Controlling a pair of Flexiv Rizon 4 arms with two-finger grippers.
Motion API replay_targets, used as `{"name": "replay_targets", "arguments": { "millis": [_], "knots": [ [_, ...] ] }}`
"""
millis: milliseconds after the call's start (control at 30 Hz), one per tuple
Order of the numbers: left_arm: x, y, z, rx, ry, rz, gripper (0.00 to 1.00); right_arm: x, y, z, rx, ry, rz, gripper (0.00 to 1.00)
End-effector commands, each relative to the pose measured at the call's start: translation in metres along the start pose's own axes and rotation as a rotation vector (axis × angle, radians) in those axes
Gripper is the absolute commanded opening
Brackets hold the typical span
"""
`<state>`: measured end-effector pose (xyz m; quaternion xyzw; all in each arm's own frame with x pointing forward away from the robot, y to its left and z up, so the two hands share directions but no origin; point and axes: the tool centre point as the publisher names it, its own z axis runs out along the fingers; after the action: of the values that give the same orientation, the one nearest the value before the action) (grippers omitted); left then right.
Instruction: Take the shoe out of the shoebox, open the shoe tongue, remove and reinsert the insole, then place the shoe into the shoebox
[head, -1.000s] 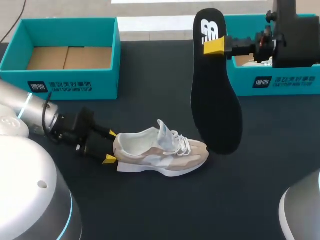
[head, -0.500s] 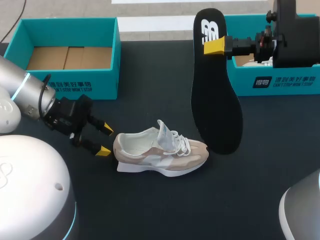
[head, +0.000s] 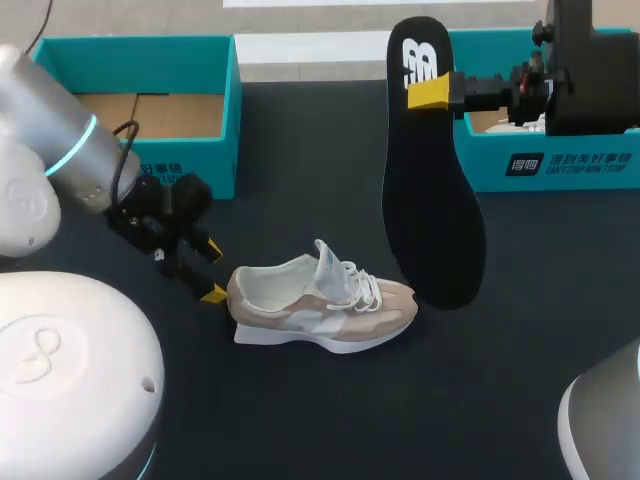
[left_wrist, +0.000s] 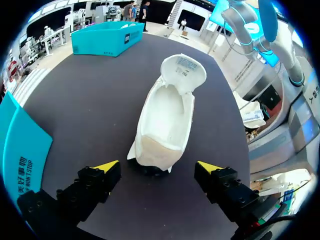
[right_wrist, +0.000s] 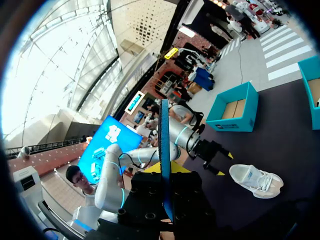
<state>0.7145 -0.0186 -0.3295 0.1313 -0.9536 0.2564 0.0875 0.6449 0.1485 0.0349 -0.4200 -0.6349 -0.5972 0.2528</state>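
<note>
A beige and white shoe (head: 320, 305) lies on its sole on the dark table, toe to the right, tongue pulled up. My left gripper (head: 212, 271) is open just left of its heel. In the left wrist view the heel of the shoe (left_wrist: 167, 120) sits just ahead of the gap between the open left gripper (left_wrist: 157, 166) fingers, touching neither. A black insole (head: 430, 200) hangs upright above the table. My right gripper (head: 425, 92) is shut on its top end. In the right wrist view the insole (right_wrist: 164, 145) shows edge-on in the right gripper (right_wrist: 166, 169).
One teal shoebox (head: 140, 165) with a cardboard floor stands at the back left, close behind my left arm. A second teal shoebox (head: 570, 160) stands at the back right, under my right arm. Bare dark table lies in front of the shoe.
My left gripper has drawn back from around the shoe's heel, and the arm has swung up and turned. The right arm and the insole have stayed put.
</note>
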Motion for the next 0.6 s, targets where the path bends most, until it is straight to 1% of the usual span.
{"name": "replay_targets", "arguments": {
  "millis": [33, 100, 233, 300, 333, 400, 467, 600],
  "knots": [
    [0.006, -0.009, -0.009, -0.146, -0.014, 0.026, 1.00, 0.000, 0.001, 0.004, 0.001, -0.002, 0.002, 0.00],
    [0.008, -0.012, -0.010, -0.192, -0.015, 0.057, 1.00, 0.000, 0.001, 0.004, 0.001, -0.002, 0.002, 0.00],
    [0.009, -0.014, -0.012, -0.252, -0.010, 0.126, 1.00, 0.000, 0.001, 0.004, 0.001, -0.002, 0.002, 0.00],
    [0.012, -0.016, -0.013, -0.297, -0.021, 0.173, 1.00, 0.000, 0.001, 0.004, 0.001, -0.002, 0.002, 0.00],
    [0.013, -0.016, -0.013, -0.306, -0.019, 0.190, 1.00, 0.000, 0.001, 0.004, 0.001, -0.002, 0.002, 0.00],
    [0.016, -0.019, -0.013, -0.350, -0.045, 0.219, 1.00, 0.000, 0.001, 0.004, 0.001, -0.002, 0.002, 0.00],
    [0.018, -0.022, -0.015, -0.369, -0.063, 0.238, 1.00, 0.000, 0.001, 0.004, 0.001, -0.002, 0.002, 0.00],
    [0.018, -0.027, -0.020, -0.382, -0.093, 0.233, 1.00, 0.000, 0.001, 0.004, 0.001, -0.002, 0.002, 0.00]
  ]
}}
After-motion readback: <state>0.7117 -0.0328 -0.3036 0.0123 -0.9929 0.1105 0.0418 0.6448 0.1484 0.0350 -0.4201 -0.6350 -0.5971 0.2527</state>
